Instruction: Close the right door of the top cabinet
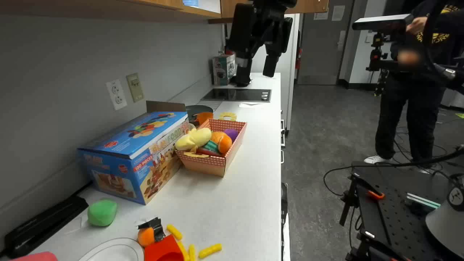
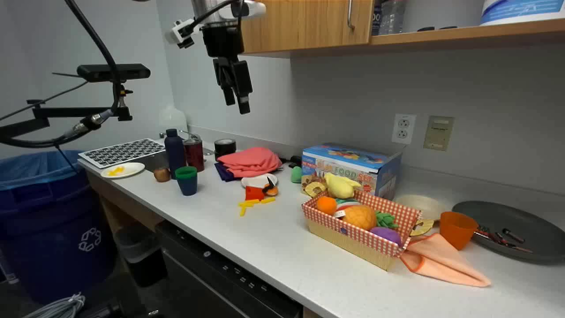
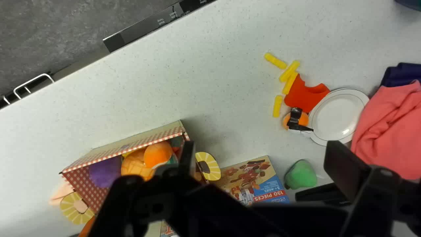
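Observation:
The top cabinet (image 1: 108,9) runs along the wall above the counter; it also shows in an exterior view (image 2: 463,42). Its right section is open, with things on the shelf. The right door (image 1: 308,6) is an orange-brown panel that stands swung outward; only its lower part shows, partly behind my arm. It is out of view in the opposite exterior view and the wrist view. My gripper (image 1: 256,72) points down, open and empty, above the counter and apart from the door. It also shows below and left of the shut left door (image 2: 237,102) and in the wrist view (image 3: 261,154).
On the white counter (image 2: 247,221) stand a blue food-set box (image 1: 134,145) and a checkered basket (image 1: 206,166) of toy food. Bottles (image 2: 392,17) and a white-blue container (image 2: 523,12) sit on the open shelf. A person (image 1: 417,90) stands beyond the robot's base.

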